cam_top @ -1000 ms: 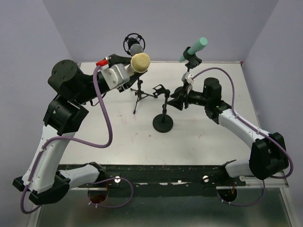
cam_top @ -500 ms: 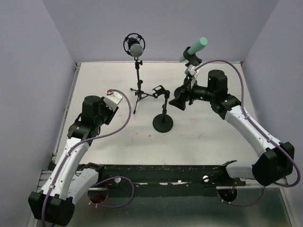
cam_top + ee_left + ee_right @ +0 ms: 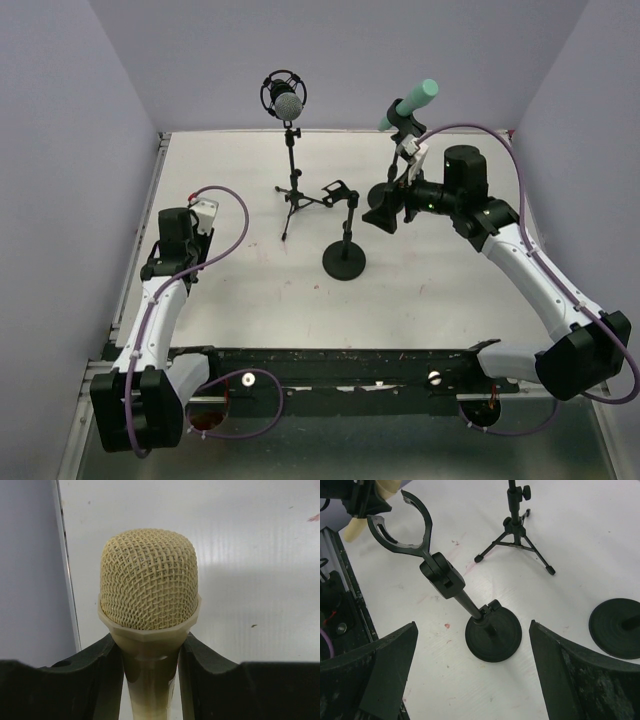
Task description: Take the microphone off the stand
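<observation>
The left gripper sits low, well left of the empty round-base stand, clamped around the cream microphone. The right gripper hangs just behind and right of that stand, jaws spread wide.

This is a robotics lab, set up as a closed test cell. A white table stands boxed in by plain lavender walls on three sides. Two white-and-black robot arms, the left arm and the right arm, are bolted to a black metal rail at the near edge. A purple cable loops off the right one. Props stand on the scuffed tabletop: a tripod stand and two round-base stands.
</observation>
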